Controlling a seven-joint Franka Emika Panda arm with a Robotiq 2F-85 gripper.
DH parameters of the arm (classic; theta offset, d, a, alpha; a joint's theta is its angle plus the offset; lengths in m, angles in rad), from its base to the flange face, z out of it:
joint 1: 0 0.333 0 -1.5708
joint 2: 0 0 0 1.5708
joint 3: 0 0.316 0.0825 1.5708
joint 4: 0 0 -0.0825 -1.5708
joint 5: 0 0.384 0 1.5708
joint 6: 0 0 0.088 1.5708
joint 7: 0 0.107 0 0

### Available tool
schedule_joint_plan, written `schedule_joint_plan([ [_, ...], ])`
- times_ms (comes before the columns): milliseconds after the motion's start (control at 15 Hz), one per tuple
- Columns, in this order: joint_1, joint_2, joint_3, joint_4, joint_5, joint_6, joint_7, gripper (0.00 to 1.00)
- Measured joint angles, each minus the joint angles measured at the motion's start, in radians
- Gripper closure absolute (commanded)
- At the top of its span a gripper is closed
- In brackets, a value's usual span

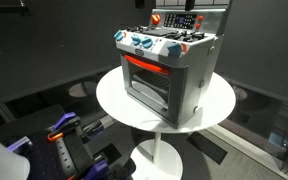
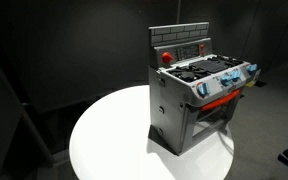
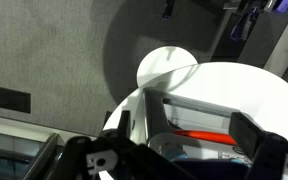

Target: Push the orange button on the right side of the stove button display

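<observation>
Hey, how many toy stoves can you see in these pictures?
1. The toy stove stands upright on the round white table, and it shows in both exterior views. The dark room around it could hide others.

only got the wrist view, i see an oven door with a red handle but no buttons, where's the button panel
Observer: On the upright back panel behind the burners, above what your frame shows.
Operator: any orange button on it
Observer: Yes, one round orange-red knob at one end of the panel and two small orange-red buttons at the other, beside the dark display.
Operator: how far off is the arm
Observer: In an exterior view the robot's gripper shows at the top edge, up above the stove, near the panel.
</observation>
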Motion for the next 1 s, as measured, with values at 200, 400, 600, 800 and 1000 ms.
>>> schedule_joint_plan([
  [200,0.0,0.0,0.0,0.0,0.0,0.0,0.0,0.0],
  [400,0.0,0.0,0.001,0.0,0.0,0.0,0.0,0.0],
  [600,0.0,0.006,0.003,-0.001,0.005,0.006,0.002,0.0],
  [800,0.001,0.025,0.011,0.002,0.023,0.044,0.003,0.0],
  [1000,0.007,0.056,0.025,0.013,0.052,0.098,0.007,0.0],
])
